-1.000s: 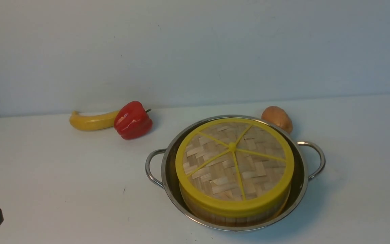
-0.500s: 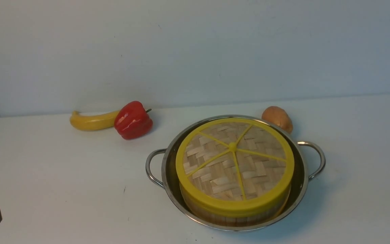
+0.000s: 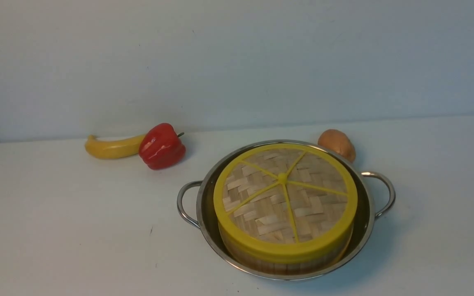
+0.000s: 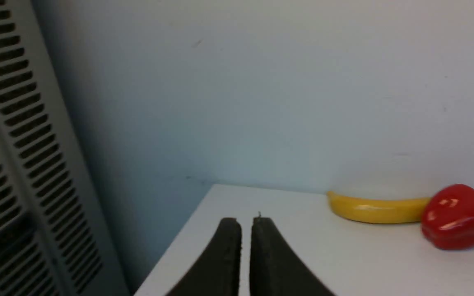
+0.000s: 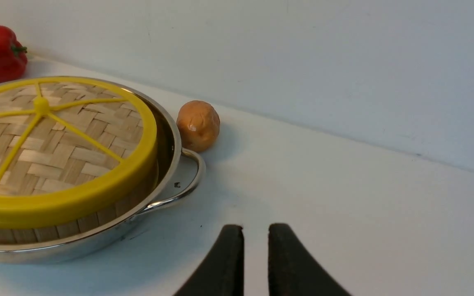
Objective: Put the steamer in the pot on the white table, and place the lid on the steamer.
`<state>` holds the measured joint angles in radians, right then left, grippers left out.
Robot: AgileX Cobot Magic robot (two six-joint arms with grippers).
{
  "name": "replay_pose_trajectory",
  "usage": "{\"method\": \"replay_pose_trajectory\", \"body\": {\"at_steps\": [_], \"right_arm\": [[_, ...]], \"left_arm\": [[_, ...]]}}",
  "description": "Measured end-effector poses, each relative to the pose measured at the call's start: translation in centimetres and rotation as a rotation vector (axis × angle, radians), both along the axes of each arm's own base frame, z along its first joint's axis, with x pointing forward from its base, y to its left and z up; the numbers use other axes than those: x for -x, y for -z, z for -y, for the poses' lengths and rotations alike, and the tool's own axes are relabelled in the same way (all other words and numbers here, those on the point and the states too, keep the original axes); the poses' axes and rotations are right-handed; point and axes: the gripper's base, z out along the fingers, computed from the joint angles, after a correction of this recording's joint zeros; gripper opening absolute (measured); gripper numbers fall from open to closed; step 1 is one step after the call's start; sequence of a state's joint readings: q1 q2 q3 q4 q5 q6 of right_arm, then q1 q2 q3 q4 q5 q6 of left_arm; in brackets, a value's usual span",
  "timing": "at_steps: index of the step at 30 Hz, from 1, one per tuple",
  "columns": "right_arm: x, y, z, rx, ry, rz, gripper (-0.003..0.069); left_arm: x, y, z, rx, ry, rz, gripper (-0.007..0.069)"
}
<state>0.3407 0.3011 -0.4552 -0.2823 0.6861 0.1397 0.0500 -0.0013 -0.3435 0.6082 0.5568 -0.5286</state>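
Note:
The steel pot [image 3: 203, 193] stands on the white table [image 3: 76, 230], right of centre. Inside it sits the steamer [image 3: 286, 266], of which only the bamboo side wall shows. The woven lid [image 3: 285, 197] with its yellow rim and spokes lies flat on top. In the right wrist view the lid [image 5: 56, 152], steamer wall [image 5: 97, 216] and pot handle [image 5: 196, 172] lie beside my right gripper [image 5: 256, 226], which is slightly open, empty and apart from them. My left gripper [image 4: 246, 220] hangs over the table's left edge, its fingers a narrow gap apart, holding nothing.
A banana [image 3: 111, 148] and a red pepper [image 3: 161, 146] lie at the back left by the wall. A brown round potato-like thing [image 3: 336, 144] rests just behind the pot's right side. A grey slatted panel [image 4: 2, 144] stands beyond the table's left edge.
The dark tip of my left gripper moved sideways out of the front view's lower left corner. Pot, steamer and lid have not moved.

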Motion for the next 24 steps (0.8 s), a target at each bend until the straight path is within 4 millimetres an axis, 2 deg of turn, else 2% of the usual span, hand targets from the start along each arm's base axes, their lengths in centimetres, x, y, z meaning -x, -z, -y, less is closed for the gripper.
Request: {"method": "replay_pose_trajectory", "body": {"at_steps": [12,15,18,19,20,23,24], "right_arm": [[0.0,0.0,0.0,0.002,0.001,-0.002,0.0159],[0.0,0.0,0.0,0.002,0.001,-0.002,0.0165],[0.0,0.0,0.0,0.002,0.001,-0.002,0.0171],[0.0,0.0,0.0,0.001,0.001,-0.003,0.0178],[0.0,0.0,0.0,0.001,0.001,-0.003,0.0179],[0.0,0.0,0.0,0.0,0.0,-0.003,0.0188],[0.0,0.0,0.0,0.0,0.0,-0.003,0.019]], "left_arm": [[0.0,-0.2,0.1,-0.003,0.0,0.028,0.0052],[-0.4,0.3,0.4,0.025,0.029,0.025,0.0052],[-0.9,1.8,0.7,0.047,0.073,-0.03,0.0052],[-1.5,3.5,1.2,0.05,0.131,-0.089,0.0054],[-1.5,3.5,1.2,0.05,0.131,-0.089,0.0054],[-2.6,7.0,2.1,0.01,0.237,-0.184,0.0063],[-2.7,7.6,2.2,0.007,0.256,-0.193,0.0064]]}}
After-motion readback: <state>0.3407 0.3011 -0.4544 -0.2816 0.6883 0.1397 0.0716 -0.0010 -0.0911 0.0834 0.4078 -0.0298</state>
